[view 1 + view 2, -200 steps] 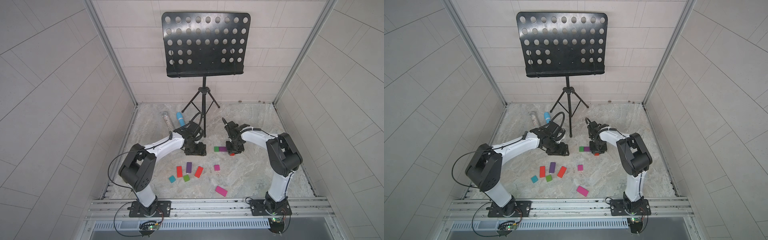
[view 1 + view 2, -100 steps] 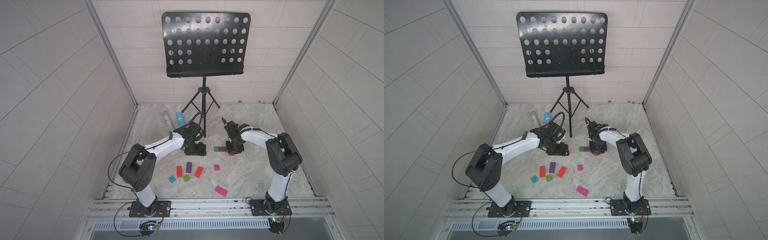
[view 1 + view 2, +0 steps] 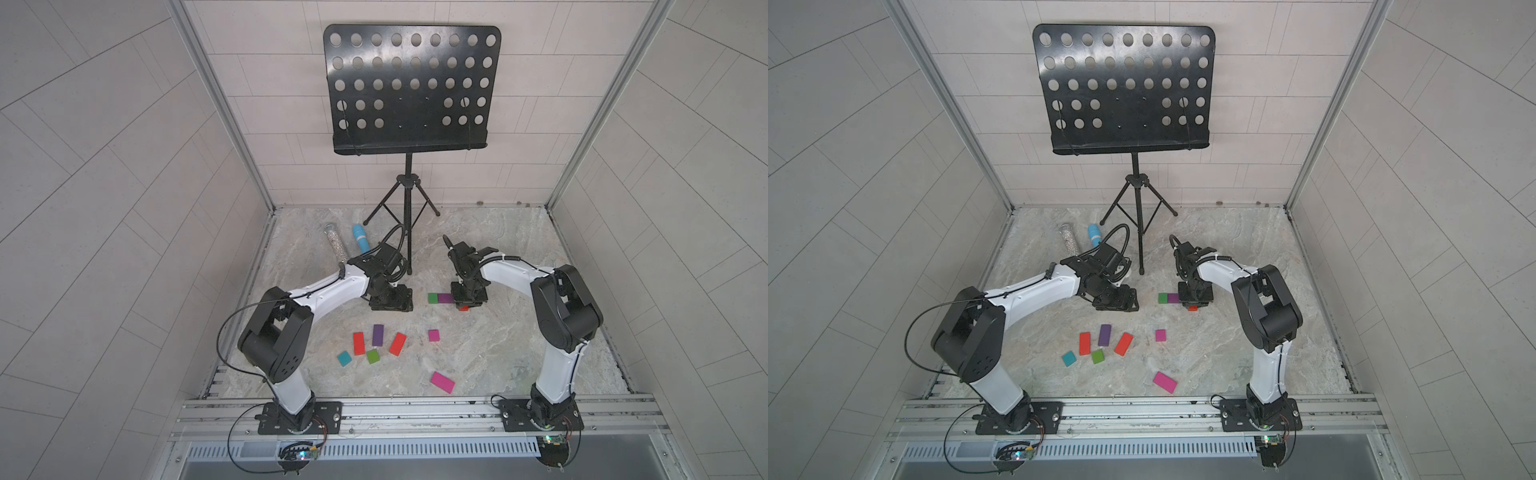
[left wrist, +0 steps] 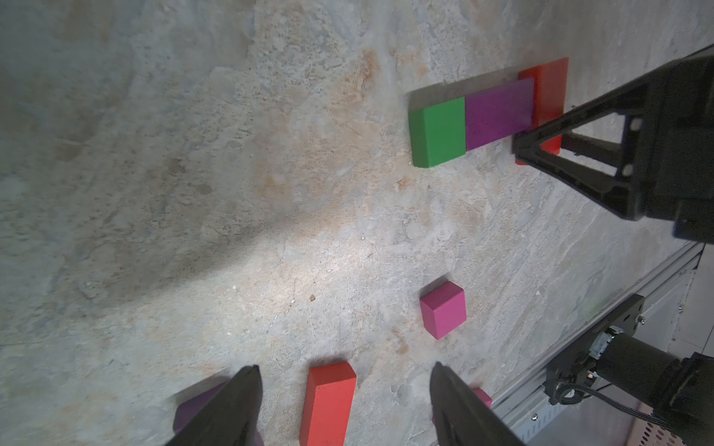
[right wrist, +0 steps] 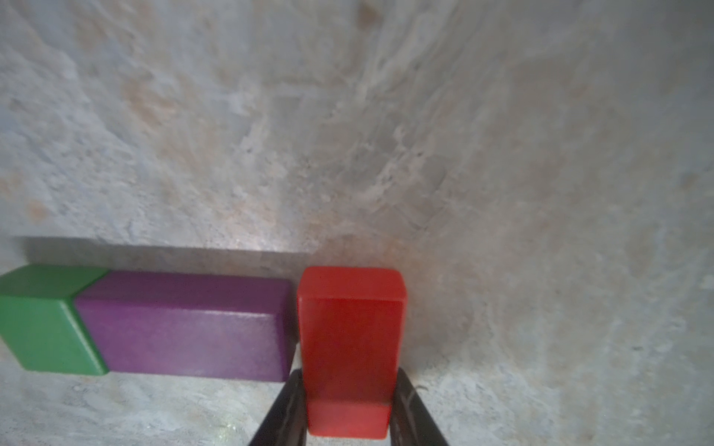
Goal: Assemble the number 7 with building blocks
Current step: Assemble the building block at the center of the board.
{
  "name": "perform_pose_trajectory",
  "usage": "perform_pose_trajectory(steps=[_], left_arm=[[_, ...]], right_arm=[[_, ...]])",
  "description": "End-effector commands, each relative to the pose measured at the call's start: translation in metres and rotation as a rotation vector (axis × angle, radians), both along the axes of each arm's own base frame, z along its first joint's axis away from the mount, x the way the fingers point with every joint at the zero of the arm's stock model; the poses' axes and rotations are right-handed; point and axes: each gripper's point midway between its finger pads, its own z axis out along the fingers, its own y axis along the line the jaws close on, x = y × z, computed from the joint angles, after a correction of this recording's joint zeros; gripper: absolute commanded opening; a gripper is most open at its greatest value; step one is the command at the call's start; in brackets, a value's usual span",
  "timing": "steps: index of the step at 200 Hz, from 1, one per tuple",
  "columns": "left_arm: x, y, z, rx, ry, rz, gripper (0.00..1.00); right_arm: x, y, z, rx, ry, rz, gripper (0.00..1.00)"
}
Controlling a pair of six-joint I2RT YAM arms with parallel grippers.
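Our right gripper [image 5: 347,401] clamps the red block [image 5: 349,332], which lies just beside the end of the purple block [image 5: 185,328]; our left gripper [image 4: 344,367] hangs open, well apart.

Right pincer [image 5: 348,372] has eased slightly around the red block [image 5: 349,328].

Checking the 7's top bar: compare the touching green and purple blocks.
The green block is square; the purple block is roughly twice as long. The green block ends the row; the purple block sits between it and the red block in the right fingers. Both lie flat, aligned, touching.
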Motion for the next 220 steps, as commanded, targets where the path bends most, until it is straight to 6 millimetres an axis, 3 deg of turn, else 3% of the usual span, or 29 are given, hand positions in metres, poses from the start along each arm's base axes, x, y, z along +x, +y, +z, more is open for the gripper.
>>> perform_pose_trajectory(steps=[1,27,65,100,152,190,220], left_arm=[[0.001,0.001,-0.004,0.003,0.008,-0.002,0.76],[0.001,0.001,-0.003,0.003,0.007,0.000,0.76],[0.002,0.001,0.002,-0.008,-0.002,0.006,0.76],[0.004,0.002,0.008,-0.018,-0.017,0.010,0.76],[0.004,0.003,0.008,-0.020,-0.013,0.014,0.76],[0.005,0.001,0.004,-0.024,0.001,0.015,0.76],[0.008,-0.008,-0.002,-0.042,0.033,0.013,0.75]], right_arm=[[-0.003,0.003,-0.006,-0.007,0.026,0.009,0.43],[-0.001,0.002,0.005,-0.001,-0.007,0.000,0.60],[0.002,0.003,0.041,0.033,-0.110,0.005,0.70],[-0.003,0.005,0.071,0.069,-0.184,0.014,0.71],[-0.013,0.000,0.057,0.044,-0.150,0.018,0.68],[-0.006,-0.010,0.048,-0.016,-0.154,0.020,0.65],[0.007,-0.006,0.050,0.059,-0.199,-0.017,0.64]])
